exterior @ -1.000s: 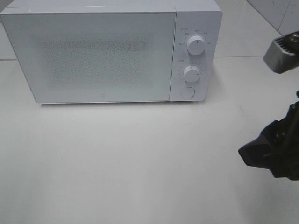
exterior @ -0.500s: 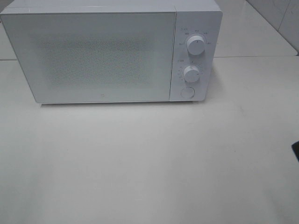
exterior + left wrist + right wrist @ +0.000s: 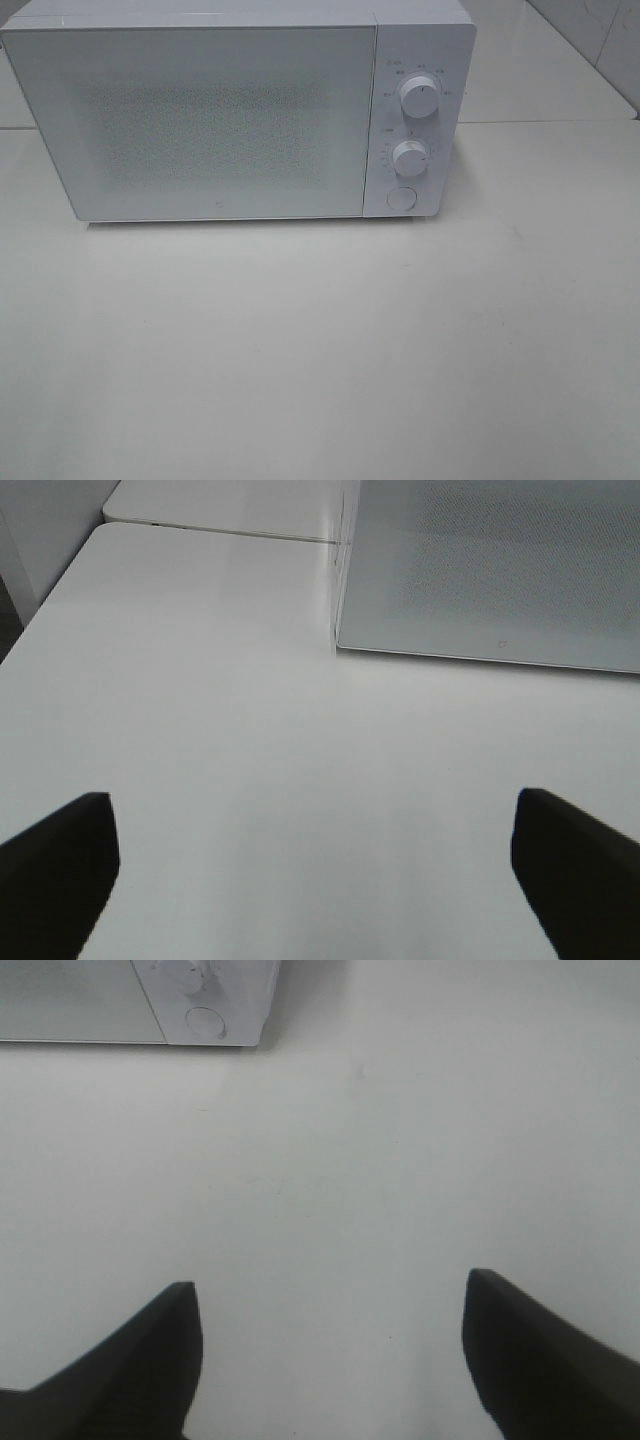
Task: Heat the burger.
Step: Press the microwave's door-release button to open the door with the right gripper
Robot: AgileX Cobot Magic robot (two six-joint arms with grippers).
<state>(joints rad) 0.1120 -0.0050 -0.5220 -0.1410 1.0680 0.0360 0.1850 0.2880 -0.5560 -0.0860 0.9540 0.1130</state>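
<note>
Burger: I cannot tell where it is. None of my three views shows it, and the microwave's speckled, frosted front lets me see nothing behind it.
Microwave point(image 3: 220, 120): white, filling the upper left and upper middle of the high view. It stands on the table with its front turned toward me.
Door point(image 3: 200, 190): shut and flush with the casing, covering the left and middle of the microwave's front.
Controls: a narrow strip right of the door. The upper dial point(image 3: 419, 97) sits at the top, the lower dial point(image 3: 410, 158) straight beneath it, and the round button point(image 3: 401, 199) lowest, near the bottom edge.
Table point(image 3: 320, 350): plain white, taking the whole lower half of the high view and running on past the microwave to the right edge.
Left gripper point(image 3: 312, 825): my jaws stand wide apart and hold nothing. The dark fingers point(image 3: 55, 875) hang over bare tabletop, and a lower corner of the microwave's door lies beyond them, well apart.
Right gripper point(image 3: 330, 1300): my jaws are spread wide here too, with nothing between them. These fingers point(image 3: 530, 1355) also hang over bare table, and the microwave's front corner with the round button lies well beyond them.
Tiled wall point(image 3: 610, 40): pale tiles in the upper right corner of the high view, behind the table.
</note>
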